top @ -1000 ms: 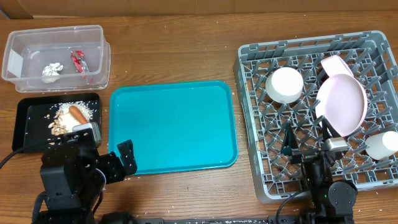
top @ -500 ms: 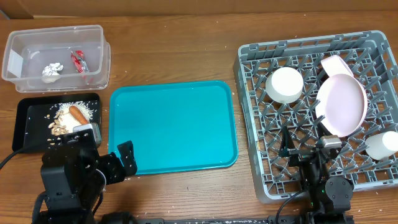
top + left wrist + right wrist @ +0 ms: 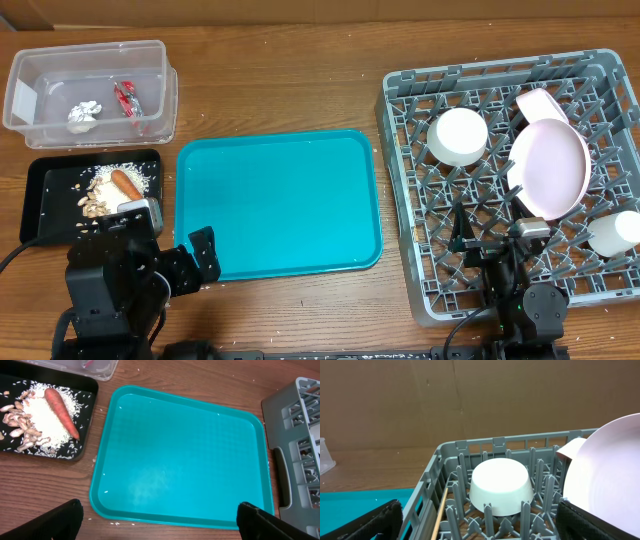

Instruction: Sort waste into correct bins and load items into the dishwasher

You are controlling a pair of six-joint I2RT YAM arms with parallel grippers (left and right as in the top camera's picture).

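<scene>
My left gripper (image 3: 160, 524) hangs wide open and empty just off the near edge of the teal tray (image 3: 185, 455), which has nothing on it. My right gripper (image 3: 480, 527) is spread open too, with nothing between its fingers, low over the near part of the grey dish rack (image 3: 405, 200).

At 12 o'clock from the right gripper, a bowl (image 3: 501, 485) sits upside down over the pegs, which I take to be for draining. At 2 o'clock the pale pink plate (image 3: 607, 475) stands on edge, propped by the pegs so it fills a single slot. The second bowl (image 3: 615, 233) sits at the rack's 3 o'clock edge. At 10 o'clock a thin wooden chopstick (image 3: 440, 510) lies along the inside of the rack's left wall. I can make out only one, and its partner may be hidden under it.

At 10 o'clock from the left gripper, the black tray (image 3: 45, 200) holds the carrot (image 3: 61, 405) on top of white crumbs (image 3: 40, 417), with beige shells (image 3: 20, 430) beside them. Further on at 11 o'clock, the clear tub (image 3: 90, 48) holds the red wrapper (image 3: 126, 98) and the crumpled white wrapper (image 3: 83, 116). With food scraps in one bin, packaging in the other and nothing loose on the tabletop (image 3: 280, 80), I judge the sorting and loading essentially done.

I can read no brand or writing anywhere. The pale patch (image 3: 20, 100) on the tub's left end is too small to tell.
</scene>
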